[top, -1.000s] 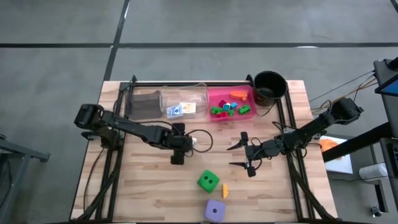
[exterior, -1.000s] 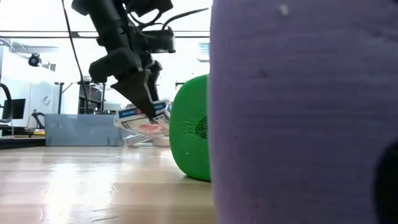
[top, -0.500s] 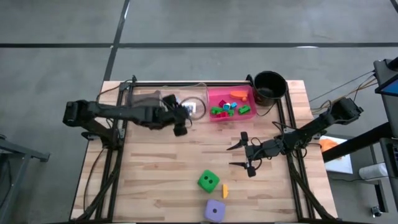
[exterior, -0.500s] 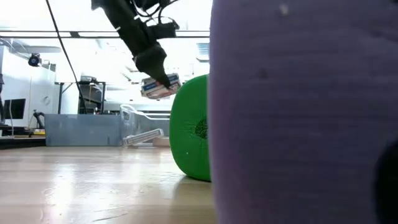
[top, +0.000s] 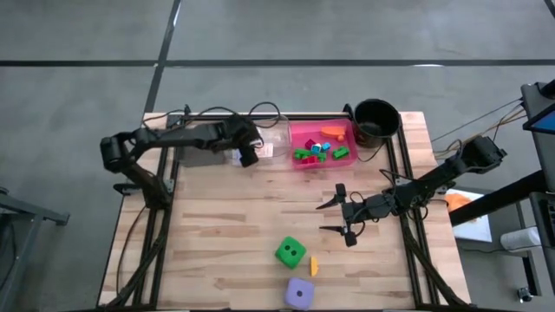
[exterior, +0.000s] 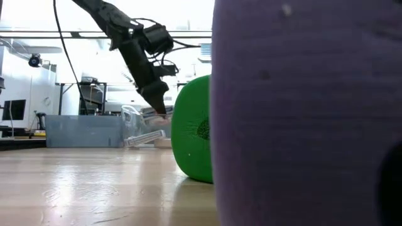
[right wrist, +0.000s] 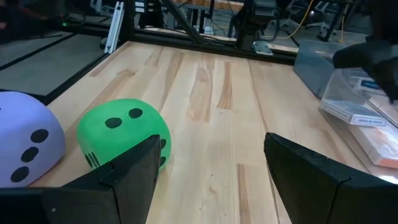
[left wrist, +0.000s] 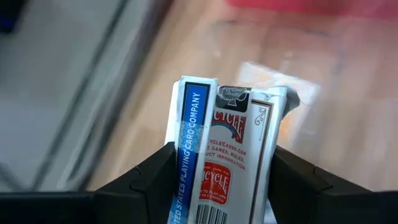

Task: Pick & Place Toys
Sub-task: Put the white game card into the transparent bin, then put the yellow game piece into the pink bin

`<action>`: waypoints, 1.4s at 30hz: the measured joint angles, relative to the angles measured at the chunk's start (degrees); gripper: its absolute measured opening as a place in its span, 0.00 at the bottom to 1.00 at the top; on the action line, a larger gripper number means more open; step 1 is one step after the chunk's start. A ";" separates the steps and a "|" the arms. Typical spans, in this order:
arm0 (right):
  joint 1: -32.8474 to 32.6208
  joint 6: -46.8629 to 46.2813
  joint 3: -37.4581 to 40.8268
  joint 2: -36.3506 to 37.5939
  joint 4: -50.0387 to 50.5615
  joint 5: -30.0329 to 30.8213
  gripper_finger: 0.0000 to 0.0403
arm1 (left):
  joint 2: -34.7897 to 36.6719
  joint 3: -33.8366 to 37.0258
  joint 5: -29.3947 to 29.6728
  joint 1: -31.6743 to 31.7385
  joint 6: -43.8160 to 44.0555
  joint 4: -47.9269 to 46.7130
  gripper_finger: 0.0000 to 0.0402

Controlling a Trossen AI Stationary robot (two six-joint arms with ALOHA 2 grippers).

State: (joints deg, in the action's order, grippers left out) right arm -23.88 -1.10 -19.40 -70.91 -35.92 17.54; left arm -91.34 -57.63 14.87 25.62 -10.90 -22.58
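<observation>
My left gripper (top: pixel 249 157), clamped on two card packs (left wrist: pixel 225 163), has swung from mid-table to the clear tray (top: pixel 276 135) at 12 o'clock — release next, I judge; right gripper (top: pixel 334 217) waits open.

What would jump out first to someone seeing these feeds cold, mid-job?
Probably the left gripper at the table's back edge, shut on two packs of playing cards over the clear tray. Next, the green die and purple die sit near the front edge, with the open right gripper waiting just behind them.
</observation>
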 joint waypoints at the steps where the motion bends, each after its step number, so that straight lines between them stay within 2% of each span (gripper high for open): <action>1: 0.02 0.00 0.00 0.00 0.00 0.00 0.71 | -0.18 0.00 -2.25 0.39 -0.37 0.35 0.51; 4: 0.01 0.00 0.00 0.00 0.09 0.00 0.71 | -0.66 0.00 -4.46 0.69 -0.86 1.49 0.53; 7: 0.02 0.00 0.00 0.00 0.22 0.00 0.71 | -0.66 0.00 -4.43 0.73 -1.17 3.14 0.60; 15: 0.02 -0.02 0.00 0.00 0.32 0.00 0.71 | -0.53 0.00 -4.39 0.75 0.51 4.91 0.93; 17: 0.01 -0.02 0.00 0.00 0.35 0.00 0.71 | -0.53 -0.02 -4.39 0.80 0.88 4.82 0.98; 21: 0.02 -0.02 0.00 0.00 0.39 0.00 0.71 | -0.53 -0.02 -4.56 0.78 1.10 4.53 0.95; 24: 0.02 -0.07 0.00 0.00 0.42 0.00 0.71 | -0.19 -0.02 -7.17 0.78 1.73 4.54 0.91; 27: 0.01 -0.14 0.00 0.00 0.48 -0.73 0.71 | 0.78 -0.02 -14.35 0.73 2.39 5.83 0.90; 31: 0.02 -2.40 0.00 0.00 0.50 -7.79 0.71 | 2.40 -0.07 -25.90 -0.32 3.99 8.35 0.90; 33: -0.32 -4.04 0.00 -0.25 0.58 -10.55 0.71 | 2.80 -0.03 -28.86 -2.19 4.99 9.58 0.90; 38: -4.75 -7.84 -0.05 -3.94 0.90 -11.52 0.71 | 4.02 2.67 -30.05 -9.69 5.94 15.42 0.90; 42: -9.72 -11.96 -2.50 -10.21 1.12 -11.23 0.71 | 5.44 6.42 -28.65 -16.58 8.27 21.97 0.90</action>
State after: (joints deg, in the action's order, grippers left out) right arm -33.60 -13.07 -21.90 -81.12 -34.81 6.31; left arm -85.90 -51.21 -13.78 9.04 -2.63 -0.61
